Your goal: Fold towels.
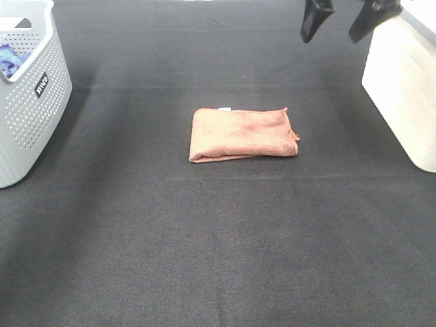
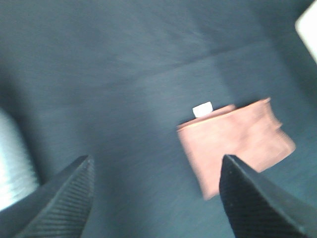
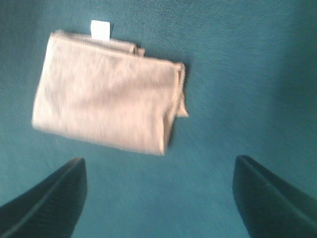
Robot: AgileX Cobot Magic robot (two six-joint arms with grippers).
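A folded pink-brown towel (image 1: 242,133) lies flat in the middle of the dark table, with a small white tag at its far edge. It also shows in the left wrist view (image 2: 237,145) and the right wrist view (image 3: 106,89). My right gripper (image 1: 343,19) is open and empty, raised at the far right, well behind the towel. In the right wrist view its fingertips (image 3: 47,201) stand wide apart. My left gripper (image 2: 156,191) is open and empty, away from the towel; it is out of the exterior view.
A grey perforated laundry basket (image 1: 27,95) with a blue cloth inside stands at the left edge. A white box (image 1: 405,85) stands at the right edge. The dark table cloth (image 1: 218,238) stretches around the towel.
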